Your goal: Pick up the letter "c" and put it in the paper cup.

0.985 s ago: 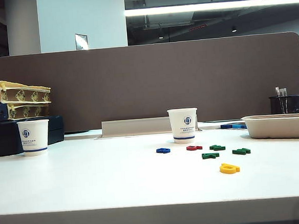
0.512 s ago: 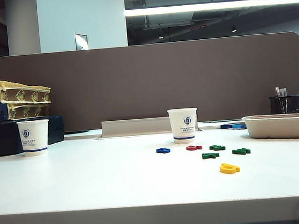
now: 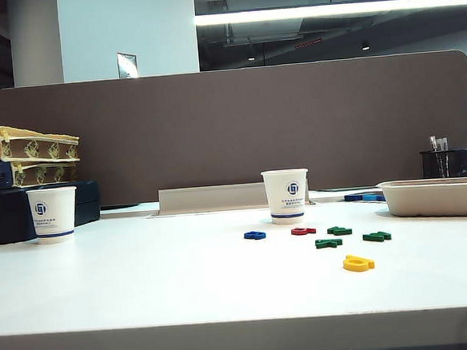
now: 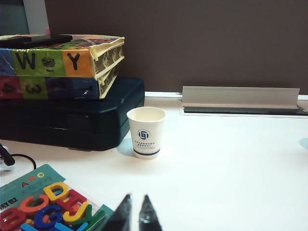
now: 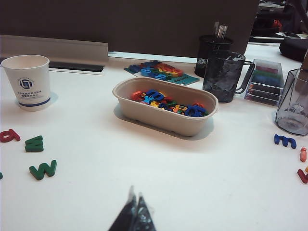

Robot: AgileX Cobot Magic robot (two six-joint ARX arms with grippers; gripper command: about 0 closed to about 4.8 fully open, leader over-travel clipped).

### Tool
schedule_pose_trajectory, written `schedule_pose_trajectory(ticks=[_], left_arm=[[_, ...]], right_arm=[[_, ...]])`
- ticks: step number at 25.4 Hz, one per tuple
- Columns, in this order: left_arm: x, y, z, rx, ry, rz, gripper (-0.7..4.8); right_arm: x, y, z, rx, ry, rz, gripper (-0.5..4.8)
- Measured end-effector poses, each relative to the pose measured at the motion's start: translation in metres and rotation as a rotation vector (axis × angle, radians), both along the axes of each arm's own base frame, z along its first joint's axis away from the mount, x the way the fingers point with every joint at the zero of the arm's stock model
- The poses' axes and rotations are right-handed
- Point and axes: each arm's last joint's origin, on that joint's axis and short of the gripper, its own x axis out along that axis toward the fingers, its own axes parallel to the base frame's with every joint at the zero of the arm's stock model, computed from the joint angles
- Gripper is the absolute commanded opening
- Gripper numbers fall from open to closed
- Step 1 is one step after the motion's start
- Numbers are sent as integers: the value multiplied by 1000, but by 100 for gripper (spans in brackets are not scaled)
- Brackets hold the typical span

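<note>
Left jaws: the left gripper (image 4: 134, 217) hovers low over the white surface (image 3: 145, 285), its 2 tips parted by a narrow gap and holding nothing.
Right jaws: the right gripper (image 5: 134, 214) hangs over bare surface in front of the tray, tips pressed together, nothing between them.
Letter "c": the letter "c" (image 3: 303, 231) lies flat on the surface, just in front of the paper cup and a little to its right in the exterior view, apart from it.
Paper cup: the paper cup (image 3: 285, 195) stands upright near the middle of the surface, logo facing the exterior camera.
Twin cup: the second cup (image 3: 53, 214) stands upright at far left, beside the dark case (image 4: 72, 115).
Other letters: 1 blue letter (image 3: 254, 235), 3 green letters (image 3: 339, 231) and 1 yellow letter (image 3: 358, 263) lie around the "c".
Tray: the beige tray (image 5: 163, 118) holds a heap of mixed letters.
Arms: neither shows in the exterior view.
</note>
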Motion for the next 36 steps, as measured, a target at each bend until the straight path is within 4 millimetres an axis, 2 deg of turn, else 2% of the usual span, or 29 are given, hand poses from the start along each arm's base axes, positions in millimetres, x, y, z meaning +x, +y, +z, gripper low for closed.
schedule_pose_trajectory(ticks=[17,22,31,36], left_arm=[[0,0,0,0,5,0,22],[0,0,-1,1,11,0,22],[0,0,-1,1,14,3,22],[0,5,-1,1,14,48,22]], right_arm=[[0,0,0,0,-2,-1,-5],[-5,-2,5,9,-67,-10,-6],[-6,-15,8,7,-102,-145,-6],[-6,-17,8,6,-103,-161,-6]])
